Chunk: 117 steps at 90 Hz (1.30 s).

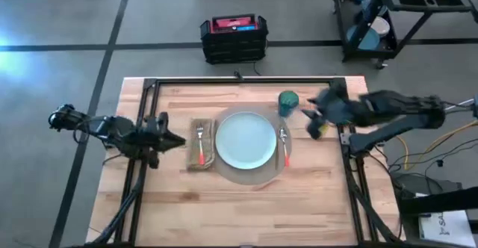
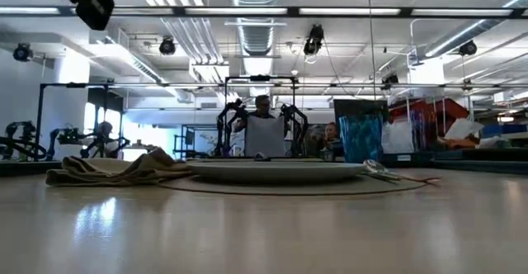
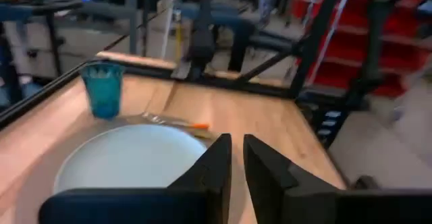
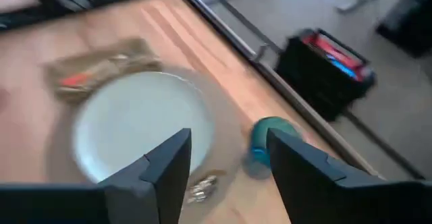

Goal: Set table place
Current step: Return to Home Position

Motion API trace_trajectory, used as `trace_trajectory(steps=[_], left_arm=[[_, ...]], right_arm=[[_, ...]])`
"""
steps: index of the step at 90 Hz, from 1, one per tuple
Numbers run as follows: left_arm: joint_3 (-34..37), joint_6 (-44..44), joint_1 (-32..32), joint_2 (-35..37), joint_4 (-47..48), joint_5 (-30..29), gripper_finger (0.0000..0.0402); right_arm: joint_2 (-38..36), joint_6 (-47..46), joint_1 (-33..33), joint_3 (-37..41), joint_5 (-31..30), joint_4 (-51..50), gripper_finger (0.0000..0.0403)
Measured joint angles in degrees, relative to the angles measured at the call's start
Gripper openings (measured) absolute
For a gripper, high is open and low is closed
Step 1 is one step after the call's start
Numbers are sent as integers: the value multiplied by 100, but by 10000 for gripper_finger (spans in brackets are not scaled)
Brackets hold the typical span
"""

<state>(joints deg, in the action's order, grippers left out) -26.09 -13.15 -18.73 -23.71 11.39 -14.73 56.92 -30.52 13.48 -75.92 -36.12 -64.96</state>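
A light-wood surface (image 1: 246, 211), seen from above, carries a laid place setting at its middle. A round tan mat (image 1: 251, 175) lies under a pale blue plate (image 1: 246, 142). At the mat's left edge, just beside the plate, lies a folded tan napkin (image 1: 191, 160) with an orange-handled fork (image 1: 200, 146) resting on top of it. To the right of the plate, on the mat, lies an orange-handled spoon (image 1: 284, 146). A small teal cup (image 1: 288, 101) stands upright beyond the spoon, near the mat's far right rim.

The left gripper (image 1: 176, 138) hovers over the surface to the left of the napkin, pointing toward the plate. Its jaws are drawn nearly together and grasp nothing. The right gripper (image 1: 314, 121) hangs above the surface just right of the cup and spoon, touching neither. Its jaws are spread wide apart and are empty.

On the floor beyond the surface sits a black crate (image 1: 234, 37) with red contents.
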Motion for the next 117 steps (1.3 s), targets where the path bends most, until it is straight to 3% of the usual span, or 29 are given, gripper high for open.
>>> trace_trajectory(steps=[7, 19, 30, 37, 48, 57, 79, 94, 108, 117], left_arm=[[390, 150, 62, -74, -456, -24, 21], [1152, 751, 154, -423, -2321, -24, 20], [1828, 1093, 311, -853, -4590, 525, 20], [2074, 1099, 433, -1052, -5376, 975, 20], [2162, 1077, 477, -1221, -5116, 1124, 20], [2166, 1068, 499, -1374, -4534, 1126, 20], [2171, 1070, 873, -1585, -4426, 1228, 20], [2177, 765, 2231, -1790, -4792, 3067, 20], [2177, 903, 3684, -2080, -5301, 4318, 20], [2177, 852, 4308, -2243, -5643, 5088, 20]], right_arm=[[-344, -527, 564, 495, -230, 104, 167], [-667, -713, 1382, 1581, -520, 992, 154], [-659, -26, 1742, 2720, -590, 2916, 146], [-496, 724, 1820, 3381, -541, 4636, 144], [-81, 1843, 1829, 4248, -252, 7264, 148], [286, 2124, 1756, 4795, -289, 8514, 153], [713, 1615, 1354, 5471, -181, 8988, 149], [639, 1752, 800, 6016, 436, 9834, 138], [610, 1814, -113, 6660, 1720, 10990, 129], [610, 1786, -815, 6830, 2415, 11200, 129]])
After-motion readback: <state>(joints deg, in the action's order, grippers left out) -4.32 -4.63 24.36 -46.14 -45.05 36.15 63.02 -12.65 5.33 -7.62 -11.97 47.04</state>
